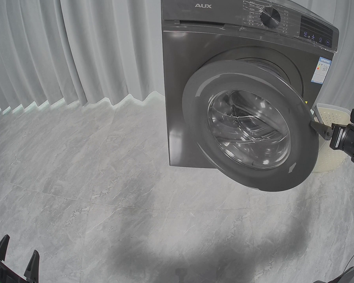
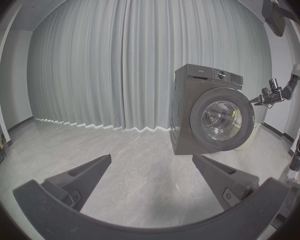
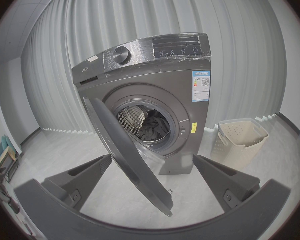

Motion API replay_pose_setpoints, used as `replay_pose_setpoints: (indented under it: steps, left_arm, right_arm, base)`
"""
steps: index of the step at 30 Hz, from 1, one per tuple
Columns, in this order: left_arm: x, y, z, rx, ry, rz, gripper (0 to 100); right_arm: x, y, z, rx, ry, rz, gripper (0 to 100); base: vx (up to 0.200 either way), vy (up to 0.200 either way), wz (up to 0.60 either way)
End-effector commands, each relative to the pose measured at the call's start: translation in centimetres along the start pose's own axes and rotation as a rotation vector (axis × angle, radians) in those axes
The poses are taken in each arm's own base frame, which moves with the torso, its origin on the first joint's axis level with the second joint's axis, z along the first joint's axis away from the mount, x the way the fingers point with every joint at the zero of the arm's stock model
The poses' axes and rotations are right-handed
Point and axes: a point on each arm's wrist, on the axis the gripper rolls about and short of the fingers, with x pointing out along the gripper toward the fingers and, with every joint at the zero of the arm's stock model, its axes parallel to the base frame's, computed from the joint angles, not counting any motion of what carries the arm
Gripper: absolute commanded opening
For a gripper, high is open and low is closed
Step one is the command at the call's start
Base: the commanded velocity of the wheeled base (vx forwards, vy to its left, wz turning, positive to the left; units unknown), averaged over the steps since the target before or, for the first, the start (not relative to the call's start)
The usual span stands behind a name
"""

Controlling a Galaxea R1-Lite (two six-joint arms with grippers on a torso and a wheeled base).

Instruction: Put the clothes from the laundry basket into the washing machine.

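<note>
The pale grey marbled tile floor (image 1: 106,169) carries everything. In the head view the washing machine (image 1: 181,59) stands on it at about 1 o'clock, its round door (image 1: 263,179) hanging open above the tiles. The cream laundry basket (image 1: 327,158) stands upright on the floor at the machine's 3 o'clock, just beside it with a gap between. At 11 o'clock the hem of the grey curtain (image 1: 67,40) meets the floor.

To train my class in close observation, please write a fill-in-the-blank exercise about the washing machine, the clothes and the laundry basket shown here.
1. The door of the washing machine stands ____.
2. Dark grey clothes lie inside its ____.
3. The cream laundry basket stands on the ____ beside it.
Missing words: open; drum; floor.
</note>
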Motion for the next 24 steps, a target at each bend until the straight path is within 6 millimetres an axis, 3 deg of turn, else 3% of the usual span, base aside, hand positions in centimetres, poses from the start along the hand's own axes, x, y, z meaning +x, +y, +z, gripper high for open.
replay_pose_setpoints:
  steps: [1,10,15,17,24]
  left_arm:
    - [0.0,0.0,-0.5,-0.001,0.001,0.000,100]
    - [0.0,0.0,-0.5,-0.001,0.001,0.000,100]
    - [0.0,0.0,-0.5,-0.001,0.000,0.000,100]
    - [0.0,0.0,-0.5,-0.001,0.000,0.000,100]
    - [0.0,0.0,-0.5,0.002,0.001,0.000,100]
  right_arm:
    - [-0.3,-0.5,-0.2,-0.015,0.005,-0.024,100]
    - [-3.8,0.2,-3.6,-0.141,0.117,0.032,100]
    - [-6.7,1.3,-6.1,-0.167,0.234,0.167,100]
    - [-7.3,1.8,-6.2,-0.166,0.245,0.211,100]
    - [-7.1,2.1,-5.9,-0.109,0.242,0.215,100]
  base:
    - [0.000,0.000,0.00]
    - [0.000,-0.178,0.00]
    - [0.000,-0.200,0.00]
    - [0.000,-0.200,0.00]
    - [0.000,0.000,0.00]
